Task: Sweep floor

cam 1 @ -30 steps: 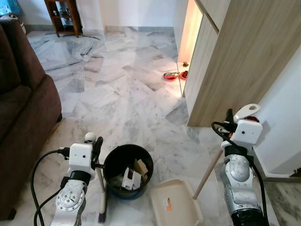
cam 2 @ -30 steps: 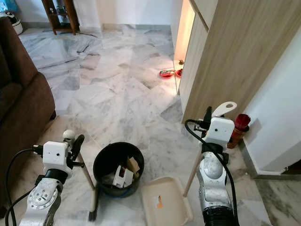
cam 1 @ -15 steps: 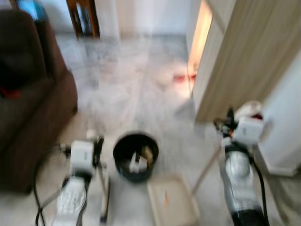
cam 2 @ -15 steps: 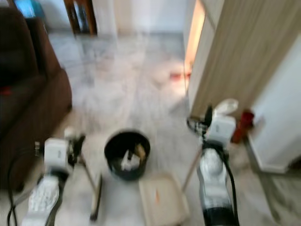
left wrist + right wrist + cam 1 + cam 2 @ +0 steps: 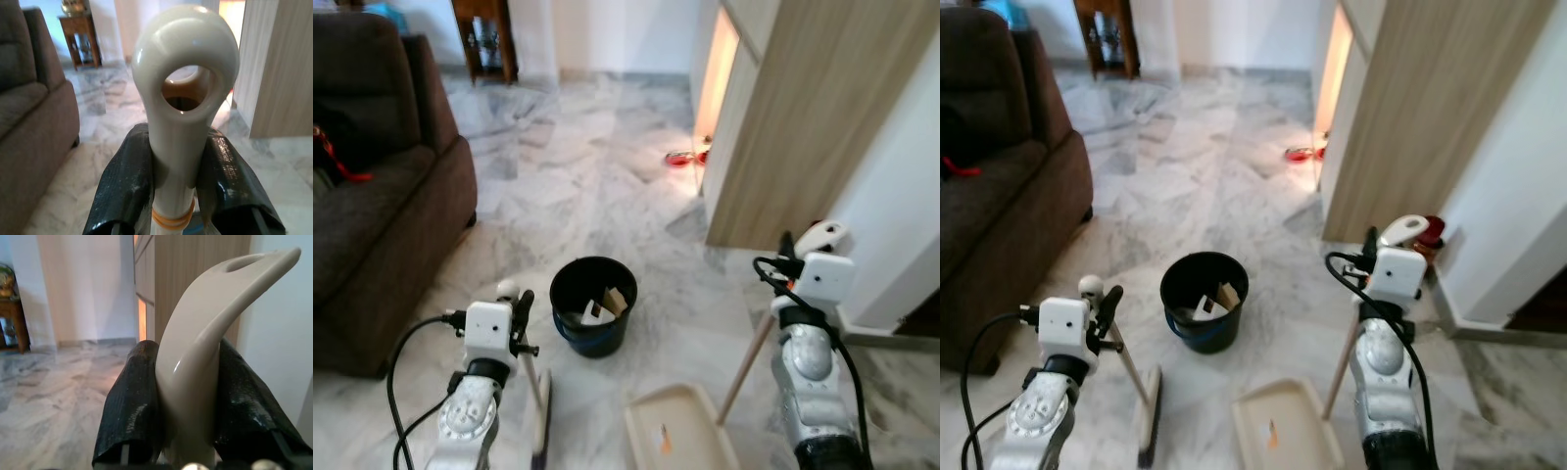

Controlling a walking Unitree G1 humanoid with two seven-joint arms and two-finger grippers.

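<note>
My left tool (image 5: pixel 178 188) clamps the broom (image 5: pixel 1149 416), right tool (image 5: pixel 188 431) clamps the dustpan (image 5: pixel 680 441) handle, both trailing low; bin (image 5: pixel 593 305) at 12 o'clock awaits sweepings.

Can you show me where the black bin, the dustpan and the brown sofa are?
black bin (image 5: pixel 594 302), left eye view, on its dark inside.
dustpan (image 5: pixel 1283 431), right eye view, on its tray.
brown sofa (image 5: pixel 382 230), left eye view, on its seat.

The cream plastic dustpan (image 5: pixel 1285 431) runs off the bottom edge. The scraps inside the round black bin (image 5: pixel 1204 301) and the red bowls (image 5: pixel 681 159) by the doorway are too small to identify.
</note>
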